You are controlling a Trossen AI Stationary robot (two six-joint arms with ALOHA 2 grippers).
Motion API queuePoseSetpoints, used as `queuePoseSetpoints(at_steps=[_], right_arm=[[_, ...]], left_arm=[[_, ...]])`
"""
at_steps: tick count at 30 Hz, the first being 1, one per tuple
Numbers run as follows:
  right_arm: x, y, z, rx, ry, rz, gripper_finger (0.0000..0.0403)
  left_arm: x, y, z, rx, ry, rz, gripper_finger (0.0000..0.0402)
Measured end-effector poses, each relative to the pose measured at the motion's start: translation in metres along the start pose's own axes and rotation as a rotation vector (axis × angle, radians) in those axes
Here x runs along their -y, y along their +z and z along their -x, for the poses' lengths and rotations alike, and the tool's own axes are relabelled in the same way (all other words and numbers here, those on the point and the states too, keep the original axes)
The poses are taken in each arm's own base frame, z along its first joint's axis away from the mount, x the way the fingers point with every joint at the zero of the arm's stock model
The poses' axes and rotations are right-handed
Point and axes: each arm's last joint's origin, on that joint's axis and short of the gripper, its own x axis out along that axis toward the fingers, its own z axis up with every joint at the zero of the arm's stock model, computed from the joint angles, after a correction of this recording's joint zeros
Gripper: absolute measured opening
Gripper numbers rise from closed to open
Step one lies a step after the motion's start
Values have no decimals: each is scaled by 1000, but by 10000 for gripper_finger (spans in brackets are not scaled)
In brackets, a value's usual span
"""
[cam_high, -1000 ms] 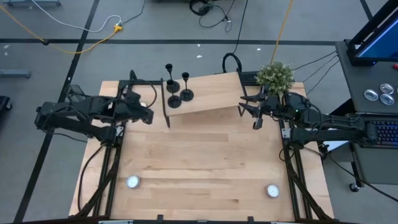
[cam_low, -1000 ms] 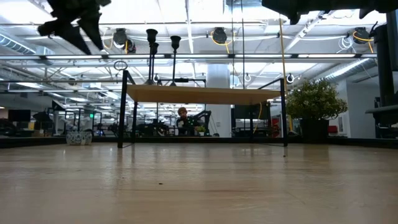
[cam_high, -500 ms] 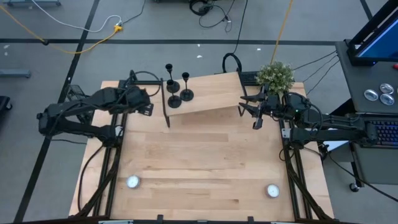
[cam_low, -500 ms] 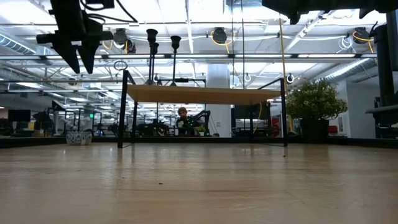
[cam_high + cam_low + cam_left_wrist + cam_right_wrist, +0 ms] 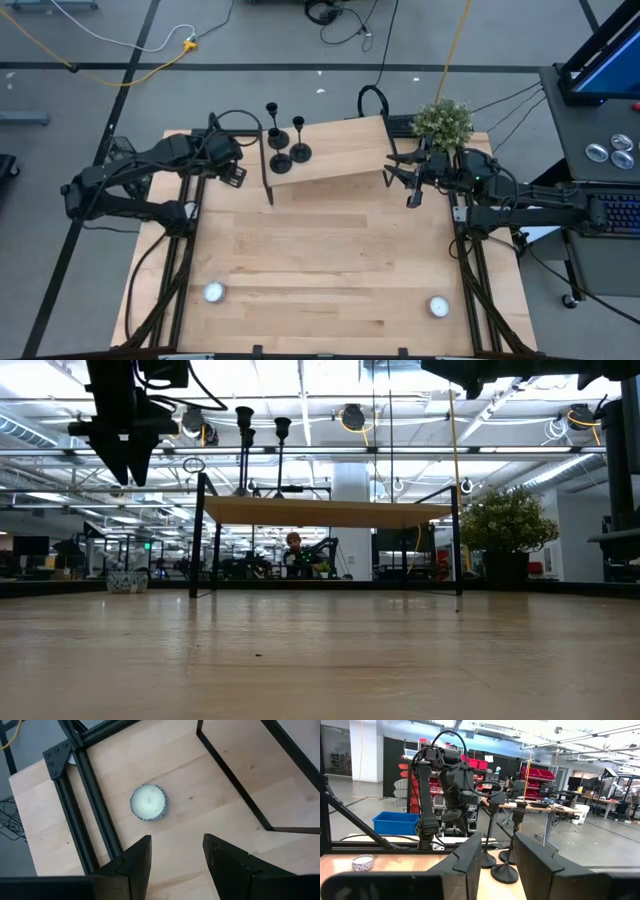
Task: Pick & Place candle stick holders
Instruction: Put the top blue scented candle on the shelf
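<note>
Three black candle stick holders [image 5: 283,140] stand by their round bases on the left end of a raised wooden shelf [image 5: 335,150] at the table's far side. They also show in the low view [image 5: 244,430] and in the right wrist view [image 5: 506,842]. My left gripper [image 5: 236,173] hovers left of the shelf, open and empty, pointing down [image 5: 126,460] over a small white candle in a speckled cup [image 5: 148,802]. My right gripper [image 5: 408,184] is open and empty at the shelf's right end, level, facing the holders [image 5: 497,855].
The shelf stands on thin black legs [image 5: 235,775]. A potted plant [image 5: 442,121] sits at the far right, behind my right arm. Two small tea lights [image 5: 213,292] [image 5: 438,306] lie near the table's front. Bare wood lies between them and the shelf.
My left gripper has gone a little toward the table's far edge and the shelf. It has tipped from a slant to pointing more steeply down. My right arm has kept still, and the holders have not moved.
</note>
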Motion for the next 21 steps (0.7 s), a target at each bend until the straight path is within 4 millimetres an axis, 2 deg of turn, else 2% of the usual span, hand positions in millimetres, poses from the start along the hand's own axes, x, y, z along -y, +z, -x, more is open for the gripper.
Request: queuePoseSetpoints(at_steps=[4,7,16,19,21], right_arm=[[0,0,0,0,0,0,105],[0,0,0,0,0,-2,105],[0,0,0,0,0,-29,105],[0,0,0,0,0,-29,105],[0,0,0,0,0,-29,105]], left_arm=[[-3,2,-1,-2,12,28,189],[-7,4,-3,-8,27,57,208],[-19,11,-9,-25,45,169,341],[-23,8,-19,-76,50,204,385],[-25,4,-29,-125,47,226,395]])
